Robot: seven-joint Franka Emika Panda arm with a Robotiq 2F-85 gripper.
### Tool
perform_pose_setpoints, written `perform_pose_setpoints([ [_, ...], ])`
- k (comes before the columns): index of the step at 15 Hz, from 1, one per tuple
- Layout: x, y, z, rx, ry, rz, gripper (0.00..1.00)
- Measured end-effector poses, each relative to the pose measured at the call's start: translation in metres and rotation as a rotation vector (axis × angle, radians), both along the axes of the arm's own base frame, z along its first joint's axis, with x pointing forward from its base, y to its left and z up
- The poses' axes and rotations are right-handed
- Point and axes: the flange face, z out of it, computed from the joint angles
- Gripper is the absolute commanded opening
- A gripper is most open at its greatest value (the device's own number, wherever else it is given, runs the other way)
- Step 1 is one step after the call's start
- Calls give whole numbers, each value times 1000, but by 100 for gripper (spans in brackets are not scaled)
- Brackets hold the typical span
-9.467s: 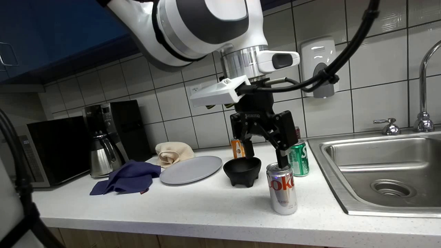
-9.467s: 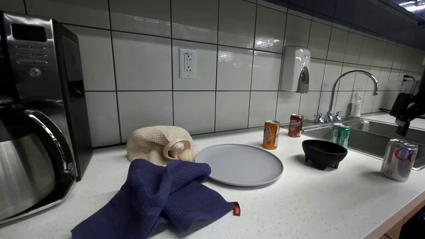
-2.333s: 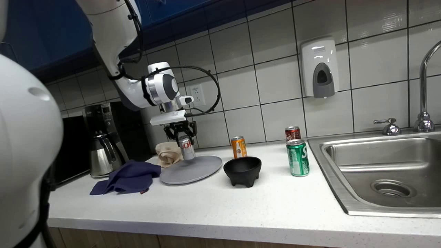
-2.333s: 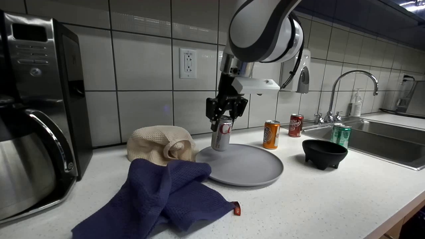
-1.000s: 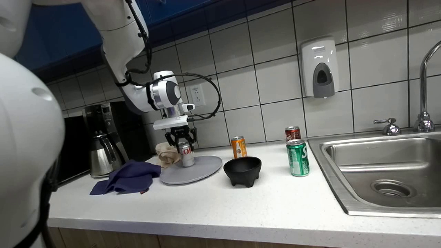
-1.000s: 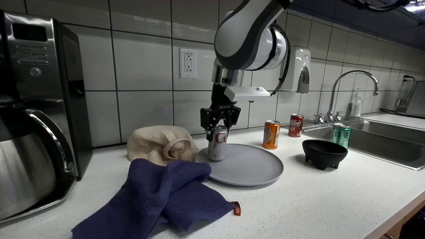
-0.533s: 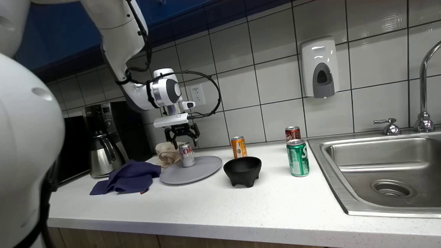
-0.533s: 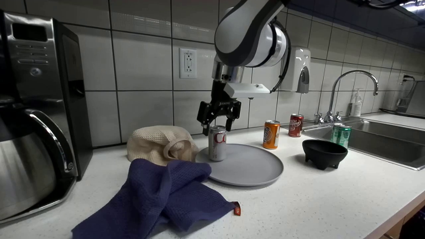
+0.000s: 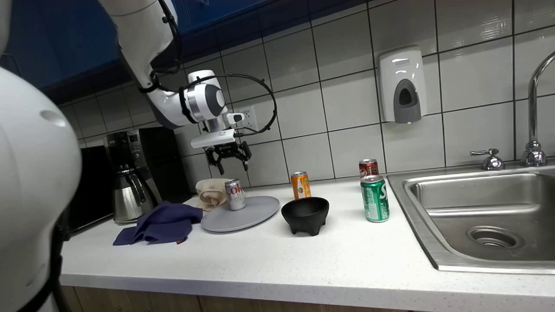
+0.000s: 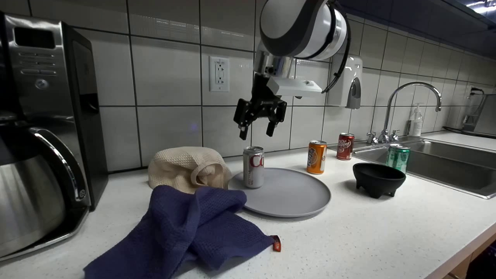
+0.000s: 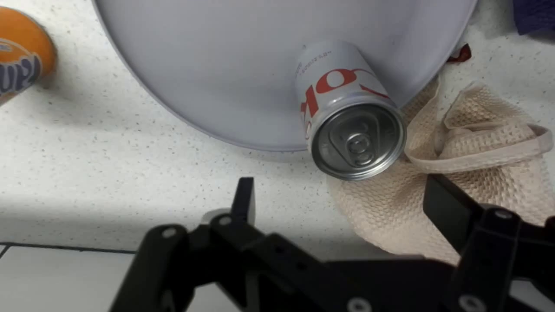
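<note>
One black gripper, its jaws standing wide apart, is hanging above one silver can with red lettering; the can is standing upright on one grey plate, near the rim beside one beige cloth; one navy cloth is lying rumpled near the plate; one orange can and one black footed bowl are resting on the counter

Silver Coke can, red lettering, upright and off-center on round gray plate, near its rim
</note>
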Motion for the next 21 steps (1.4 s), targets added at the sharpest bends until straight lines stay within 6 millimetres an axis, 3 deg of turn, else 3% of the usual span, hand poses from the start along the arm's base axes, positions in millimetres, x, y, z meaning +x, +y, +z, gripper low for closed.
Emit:
perform_pose_setpoints([
  [8, -29, -42, 15, 13, -14, -77, 100],
  [21, -55, -168, 7, -15, 20, -263, 100],
])
